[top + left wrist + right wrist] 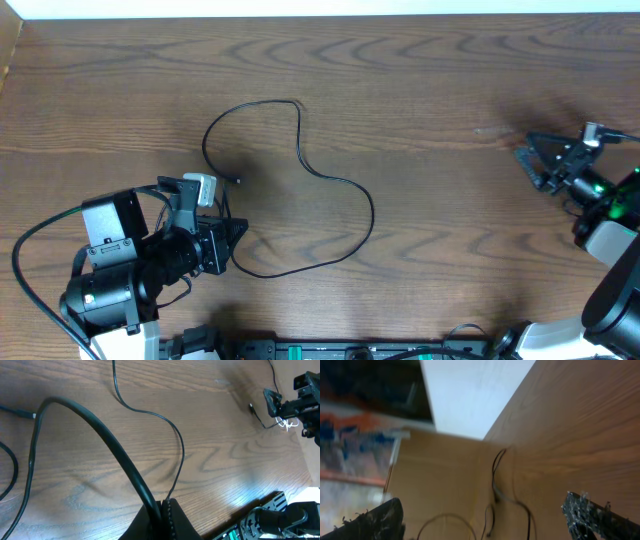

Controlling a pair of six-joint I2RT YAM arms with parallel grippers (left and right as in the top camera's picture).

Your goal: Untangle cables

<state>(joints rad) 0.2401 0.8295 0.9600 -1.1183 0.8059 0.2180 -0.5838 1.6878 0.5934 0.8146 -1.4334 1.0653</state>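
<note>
Closest to the lens in the left wrist view, the left gripper (163, 506) is holding its 2 fingers pressed together at the bottom centre of the frame. The thin black cable (183, 455) is running straight into the seam between them, so the claw is looking clamped on it.

From there the cable is lying in 1 open, uncrossed loop across the centre-left of the overhead frame, with its free plug end (237, 180) resting just above the gripper.

Trouble is probably waiting in the rest of the held cable (120, 460), which is arching over the table (450, 80) from the fingers. A sideways pull is risking a snag there, or dragging the loop onto itself into a fresh crossing. A sharp tug is also risking the cord slipping from the pinch.

In the overhead frame, the left arm is sitting low at lower left, with its wrist pointing right. The right gripper (530, 167) is hovering at the far right edge, fingers spread wide, well apart from the cable and gripping nothing.
</note>
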